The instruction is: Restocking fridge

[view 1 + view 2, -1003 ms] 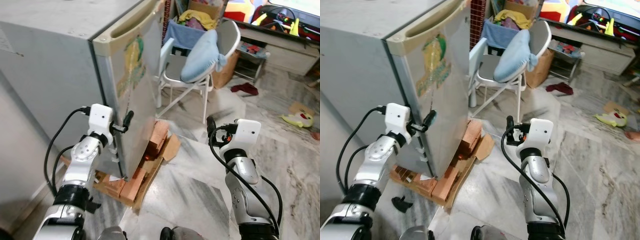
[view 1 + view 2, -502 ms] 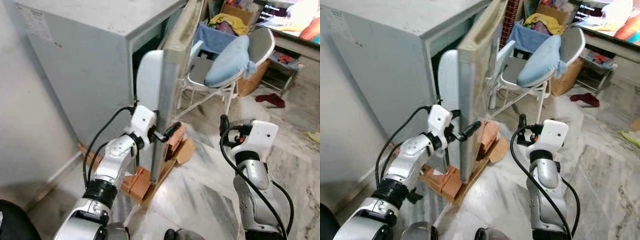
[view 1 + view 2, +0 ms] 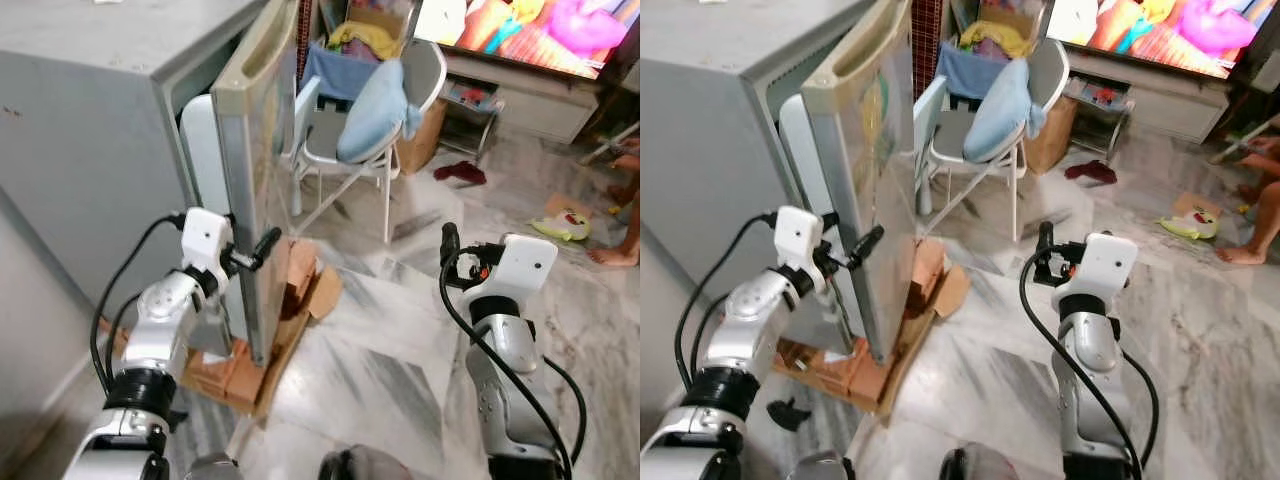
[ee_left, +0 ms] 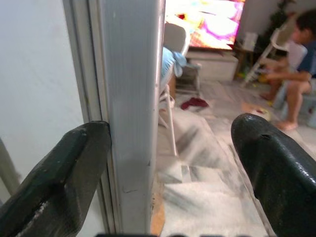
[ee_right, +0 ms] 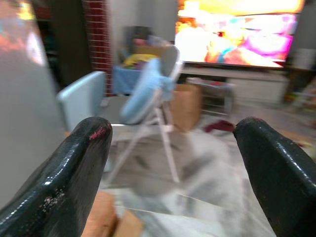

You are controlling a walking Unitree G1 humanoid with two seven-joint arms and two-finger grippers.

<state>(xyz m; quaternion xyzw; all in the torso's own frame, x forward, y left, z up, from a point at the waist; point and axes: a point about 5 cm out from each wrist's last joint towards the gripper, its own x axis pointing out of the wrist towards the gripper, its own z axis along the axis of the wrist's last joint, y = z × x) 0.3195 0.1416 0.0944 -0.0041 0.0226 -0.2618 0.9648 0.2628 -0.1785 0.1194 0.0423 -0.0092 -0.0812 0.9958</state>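
Observation:
The grey fridge (image 3: 90, 120) stands at my left on bricks, its door (image 3: 255, 150) ajar with the white inner liner showing in the gap. My left gripper (image 3: 250, 255) is open and straddles the door's free edge (image 4: 133, 123) low down. One finger (image 4: 64, 182) rests against the inner side and the other finger (image 4: 281, 163) stands well off the outer face. My right gripper (image 3: 450, 245) is raised over the marble floor to the right of the fridge, open (image 5: 173, 127) with nothing between its fingers.
Bricks and cardboard (image 3: 290, 290) jut out under the fridge front. A folding chair with a blue cushion (image 3: 375, 110) stands just beyond the door. Further back are a TV (image 3: 520, 25) and low shelf. A person's leg (image 3: 620, 240), a toy (image 3: 565, 225) and a red cloth (image 3: 460, 172) are at the right.
One second ago the door was shut; it has since swung out from the fridge body with my left gripper on its edge. My view has shifted. The right arm has moved a little.

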